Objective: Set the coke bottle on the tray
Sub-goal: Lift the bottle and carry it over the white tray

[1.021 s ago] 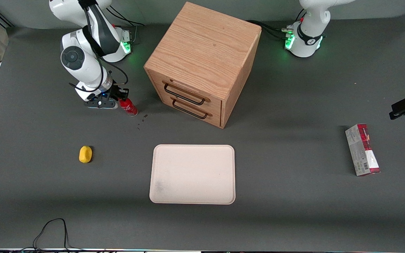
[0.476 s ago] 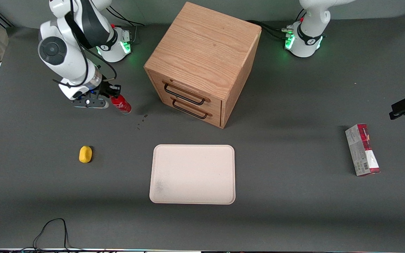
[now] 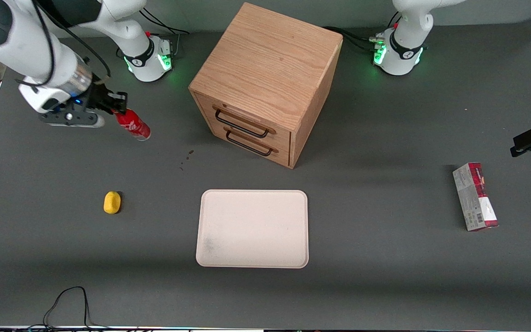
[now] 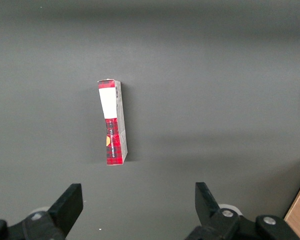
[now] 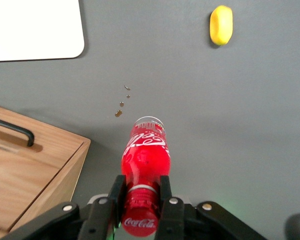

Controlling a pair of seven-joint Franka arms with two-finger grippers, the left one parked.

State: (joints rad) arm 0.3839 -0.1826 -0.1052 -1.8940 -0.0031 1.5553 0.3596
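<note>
One step was in hand, the carry: claw pinched bottle by its neck above table; next move, I'd judge, needed swing over tray & lowering.

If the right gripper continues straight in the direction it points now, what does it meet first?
Probably bare table. The gripper, shut on the coke bottle, points down at the mat between the brown specks and the yellow lump. The tray lies off that line. Depth is uncertain.
</note>
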